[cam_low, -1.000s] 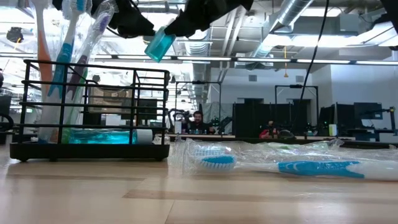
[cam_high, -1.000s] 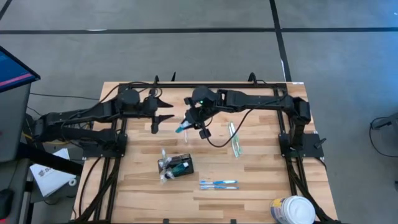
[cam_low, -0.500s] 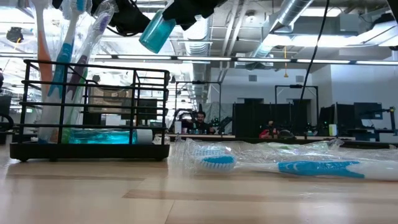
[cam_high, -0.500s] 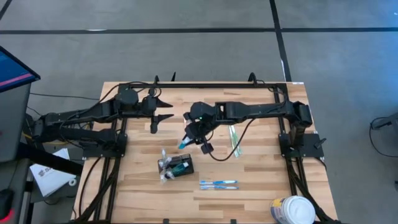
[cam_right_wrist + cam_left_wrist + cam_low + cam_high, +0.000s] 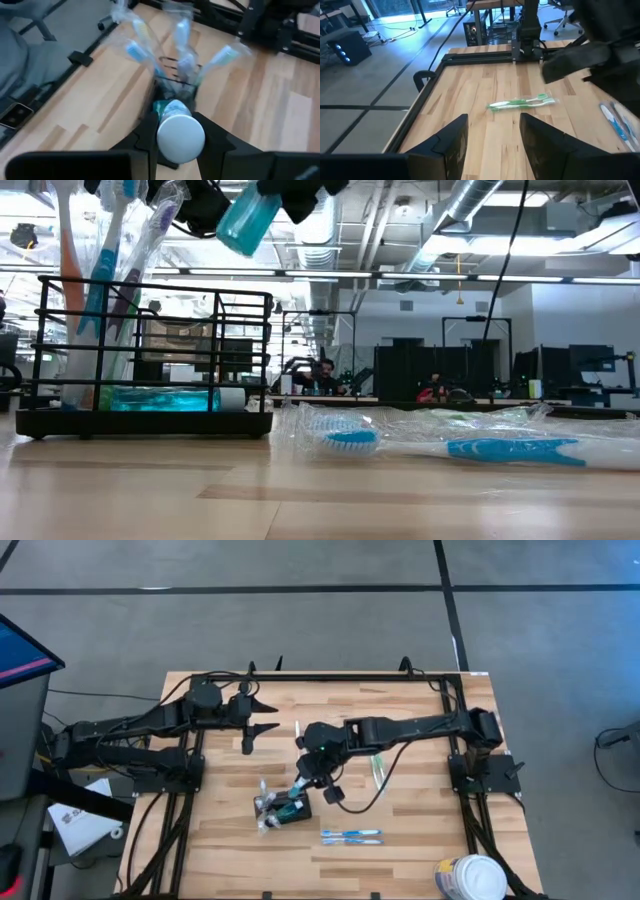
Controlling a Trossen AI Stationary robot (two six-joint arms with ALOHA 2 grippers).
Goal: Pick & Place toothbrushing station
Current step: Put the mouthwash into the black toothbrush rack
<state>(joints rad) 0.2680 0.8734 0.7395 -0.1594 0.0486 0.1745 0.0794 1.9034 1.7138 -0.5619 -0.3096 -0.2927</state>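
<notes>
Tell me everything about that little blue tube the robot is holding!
The little tube is see-through teal-blue, like plastic, with a round white end. The right gripper pinches it between its two dark fingers, one on each side. It hangs tilted in the air, touching nothing else, just above the black wire holder, which already has wrapped toothbrushes standing in it.

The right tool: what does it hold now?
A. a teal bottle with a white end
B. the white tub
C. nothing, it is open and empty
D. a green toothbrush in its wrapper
A. The right tool is shut on the bottle, its white end facing the wrist camera, above the black holder; the low view shows the bottle's teal body.
</notes>
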